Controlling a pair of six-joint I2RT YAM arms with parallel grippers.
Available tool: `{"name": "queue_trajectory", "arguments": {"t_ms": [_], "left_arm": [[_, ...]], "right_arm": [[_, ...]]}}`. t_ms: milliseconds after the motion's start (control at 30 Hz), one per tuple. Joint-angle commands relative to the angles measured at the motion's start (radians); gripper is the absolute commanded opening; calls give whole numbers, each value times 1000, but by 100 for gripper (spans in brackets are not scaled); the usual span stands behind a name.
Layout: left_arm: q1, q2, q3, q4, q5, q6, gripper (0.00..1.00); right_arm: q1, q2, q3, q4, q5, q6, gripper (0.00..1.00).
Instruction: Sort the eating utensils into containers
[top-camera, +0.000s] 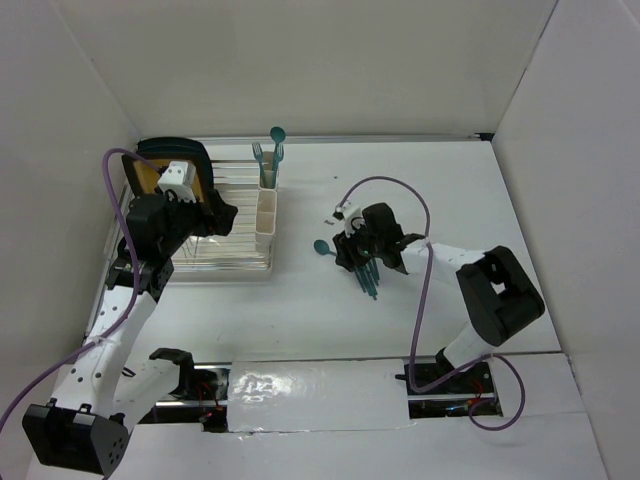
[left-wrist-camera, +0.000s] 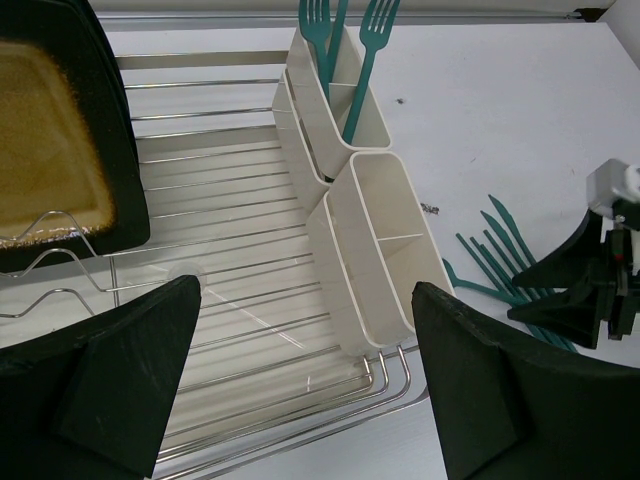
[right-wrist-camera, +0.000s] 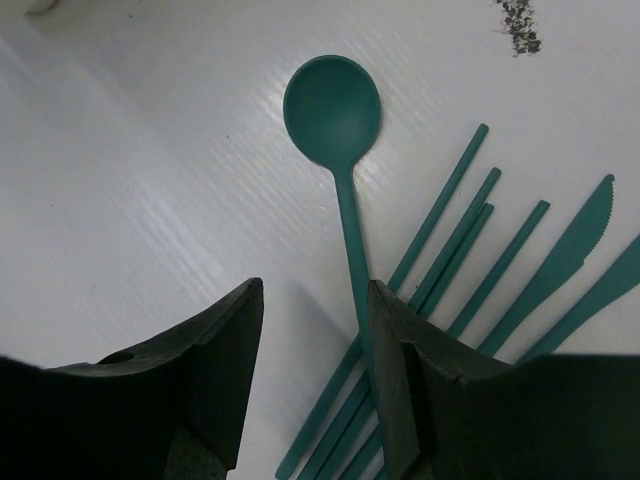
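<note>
Teal-green plastic utensils (top-camera: 372, 283) lie in a loose fan on the white bench (top-camera: 470, 200), well apart from the row of joined cream-white rectangular plastic cups (top-camera: 267, 215) at the edge of the clear wire dish rack (left-wrist-camera: 220, 200), where two forks (left-wrist-camera: 318, 25) already stand in the far cup. Your right hand (right-wrist-camera: 314, 340) is down over the pile with its fingers spread and nothing pinched. A round-bowled teal spoon (right-wrist-camera: 333, 105) points away from it, its handle running just beside the inner face of one finger (right-wrist-camera: 395, 340) rather than through the middle of the gap. Close from here and I judge that finger will push the handle sideways before the other meets it, so the spoon may swivel or slip flat along the bench. The handle also crosses the neighbouring stems, with serrated knives (right-wrist-camera: 575, 235) just beside them, so you could lift two or three pieces together and drop a mixed bunch into one cup. Your left hand (left-wrist-camera: 305, 340) hovers spread and empty above the rack beside the cups; parked there it could crowd your approach with the spoon, and the cups look light enough to tip if bumped
</note>
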Motion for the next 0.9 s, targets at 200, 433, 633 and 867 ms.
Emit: {"name": "queue_trajectory", "arguments": {"t_ms": [200, 433, 633, 867], "left_arm": [[4, -5, 4, 53, 1, -3, 100], [4, 0, 7, 53, 3, 2, 100], [4, 5, 6, 52, 1, 2, 100], [6, 1, 6, 52, -3, 5, 100]], "right_arm": [[17, 101, 41, 42, 32, -33, 52], [27, 140, 98, 24, 60, -64, 51], [31, 183, 129, 1, 71, -71, 48], [90, 275, 199, -67, 161, -84, 34]]}}
